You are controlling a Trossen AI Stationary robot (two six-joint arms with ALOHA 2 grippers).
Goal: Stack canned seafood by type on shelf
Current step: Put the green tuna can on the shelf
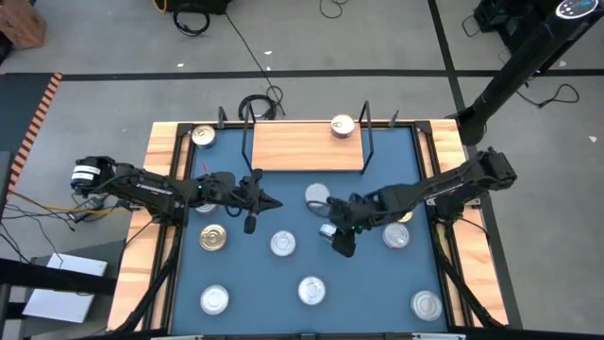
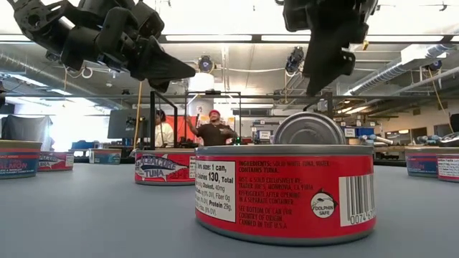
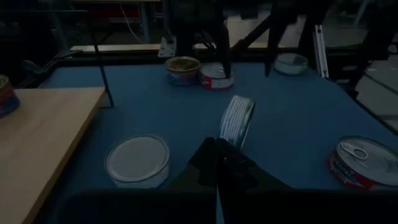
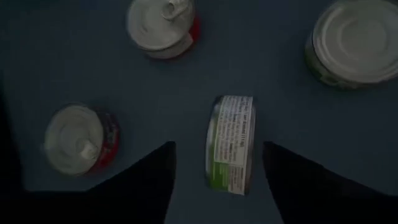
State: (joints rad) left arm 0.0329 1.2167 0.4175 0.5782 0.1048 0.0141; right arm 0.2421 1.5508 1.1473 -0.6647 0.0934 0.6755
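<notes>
So the right gripper (image 4: 217,165) is hanging over the middle of the blue worktop (image 1: 255,283) with its fingers spread wide, and a tin on its edge (image 4: 231,144) sits right between them, not gripped. The left gripper (image 1: 268,201) is pinched fully closed on nothing, just in front of the shelf (image 1: 307,146). One can (image 1: 343,126) sits on the shelf's far edge, and the rest of the tins are scattered around the worktop.
</notes>
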